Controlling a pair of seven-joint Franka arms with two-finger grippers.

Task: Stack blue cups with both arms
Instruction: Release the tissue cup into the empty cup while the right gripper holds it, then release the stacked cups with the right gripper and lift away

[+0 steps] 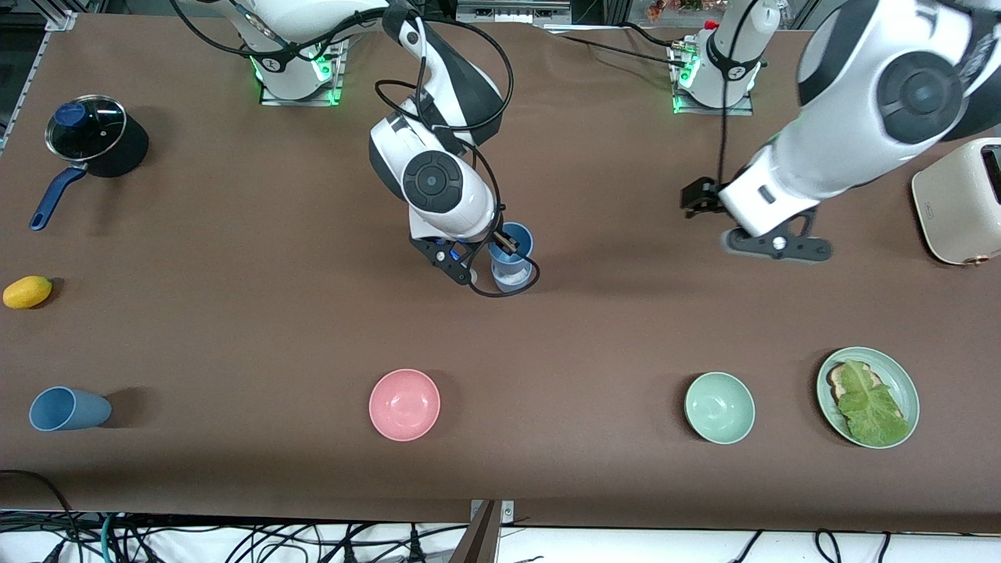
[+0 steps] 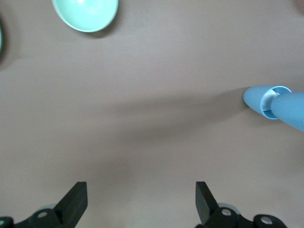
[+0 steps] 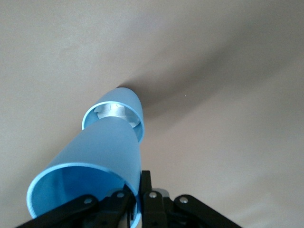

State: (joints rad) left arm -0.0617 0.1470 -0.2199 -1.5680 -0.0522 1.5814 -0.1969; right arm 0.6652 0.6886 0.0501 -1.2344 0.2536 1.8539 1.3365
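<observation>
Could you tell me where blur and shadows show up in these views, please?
Front view: left gripper slightly smeared, soft shadows beside the upright blue cup at the left. Left wrist view: broad diffuse shadow across the table. Right wrist view: held blue cup sharp, shadow beside the standing cup.

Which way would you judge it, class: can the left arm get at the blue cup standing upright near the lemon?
Probably not. That upright blue cup sits at the right arm's end of the table, while the left gripper hangs open at the other end, and the right gripper, holding a cup, stands between.
</observation>
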